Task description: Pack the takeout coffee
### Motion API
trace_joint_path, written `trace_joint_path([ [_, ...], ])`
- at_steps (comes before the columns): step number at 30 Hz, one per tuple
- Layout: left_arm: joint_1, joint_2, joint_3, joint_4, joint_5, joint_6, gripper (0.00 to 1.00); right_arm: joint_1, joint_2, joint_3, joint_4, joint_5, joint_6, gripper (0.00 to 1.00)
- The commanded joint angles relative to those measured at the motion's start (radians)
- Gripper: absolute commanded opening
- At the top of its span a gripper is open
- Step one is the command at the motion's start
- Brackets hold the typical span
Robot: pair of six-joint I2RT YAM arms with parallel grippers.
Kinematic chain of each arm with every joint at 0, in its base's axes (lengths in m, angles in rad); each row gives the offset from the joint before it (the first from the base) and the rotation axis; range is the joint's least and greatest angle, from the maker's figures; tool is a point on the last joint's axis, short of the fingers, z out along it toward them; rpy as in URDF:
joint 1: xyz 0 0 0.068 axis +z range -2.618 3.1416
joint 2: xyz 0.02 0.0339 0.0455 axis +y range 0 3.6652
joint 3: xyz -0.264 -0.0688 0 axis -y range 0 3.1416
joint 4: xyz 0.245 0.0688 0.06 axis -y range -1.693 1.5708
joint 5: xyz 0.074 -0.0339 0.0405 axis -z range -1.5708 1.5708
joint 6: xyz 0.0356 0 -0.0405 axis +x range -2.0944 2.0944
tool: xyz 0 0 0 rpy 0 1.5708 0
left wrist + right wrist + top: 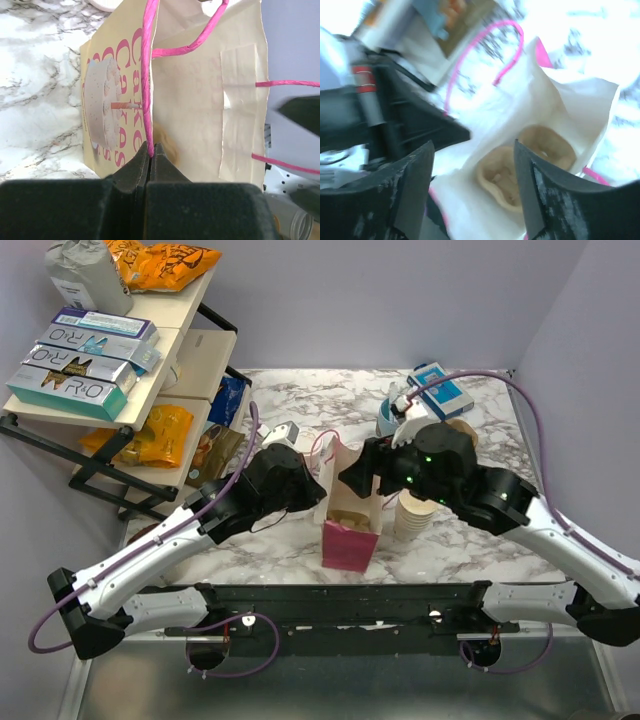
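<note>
Inside the upright paper bag (pixel 350 545), takeout coffee not distinguishable, only two tan rounded shapes (pixel 499 181) showing, right fingers (pixel 545 200) spread open just above the bag's mouth, left fingers (pixel 132 175) pinched closed on its pink handle (pixel 146 75), stack of cream cups (pixel 413 518) just beside, marble surface (pixel 330 400) beneath.

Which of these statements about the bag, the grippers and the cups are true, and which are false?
1. The left gripper is shut on the pink handle of the paper bag. True.
2. The right gripper is shut. False: it is open, above the bag's mouth.
3. The bag lies flat on the table. False: it stands upright and open.
4. A stack of cream cups stands beside the bag. True.
</note>
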Motion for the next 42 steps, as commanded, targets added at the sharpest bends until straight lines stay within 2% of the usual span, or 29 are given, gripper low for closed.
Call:
trace_joint_path([
  [1, -0.003, -0.047, 0.007, 0.006, -0.071, 0.03, 0.0, 0.001, -0.081, -0.037, 0.123, -0.126, -0.075, 0.79],
  [4, -0.003, -0.086, 0.031, 0.01, -0.06, 0.023, 0.0, 0.001, -0.187, -0.105, 0.244, -0.227, -0.079, 0.83],
  [5, -0.003, -0.093, 0.043, 0.012, -0.048, 0.033, 0.0, 0.001, -0.248, -0.125, 0.33, -0.243, -0.081, 0.83],
  [7, -0.003, -0.099, 0.079, 0.006, -0.031, 0.027, 0.0, 0.0, -0.299, -0.156, 0.39, -0.254, -0.093, 0.88],
  [8, -0.003, -0.096, 0.094, -0.012, -0.03, 0.027, 0.0, 0.001, -0.32, -0.165, 0.416, -0.243, -0.095, 0.93],
  [11, -0.003, -0.077, 0.135, -0.052, -0.046, 0.024, 0.0, 0.001, -0.398, -0.204, 0.502, -0.239, -0.115, 0.98],
  [16, 0.001, -0.08, 0.088, -0.02, -0.049, 0.001, 0.0, 0.001, -0.472, -0.274, 0.585, -0.191, -0.118, 1.0],
  [19, 0.018, -0.068, 0.025, -0.081, -0.059, -0.042, 0.0, 0.001, -0.472, -0.296, 0.558, -0.176, -0.107, 1.0],
  [23, 0.054, -0.036, -0.05, -0.074, 0.068, -0.045, 0.0, 0.0, -0.469, -0.3, 0.505, -0.13, -0.096, 1.0],
  [27, 0.054, 0.021, 0.036, -0.143, 0.05, -0.01, 0.0, 0.001, -0.483, -0.31, 0.476, -0.096, -0.086, 1.0],
  [32, 0.054, -0.024, 0.112, -0.089, 0.072, -0.002, 0.0, 0.0, -0.495, -0.295, 0.389, -0.047, -0.079, 1.0],
  [34, 0.054, -0.042, 0.128, -0.089, 0.043, -0.011, 0.0, 0.001, -0.448, -0.216, 0.302, 0.011, -0.092, 1.0],
  [38, 0.054, -0.047, 0.071, -0.098, 0.017, -0.043, 0.0, 0.001, -0.281, -0.072, 0.008, 0.113, -0.092, 1.0],
  [42, 0.055, -0.042, -0.016, -0.132, -0.014, -0.094, 0.0, 0.0, -0.091, 0.003, -0.134, 0.182, -0.052, 1.0],
])
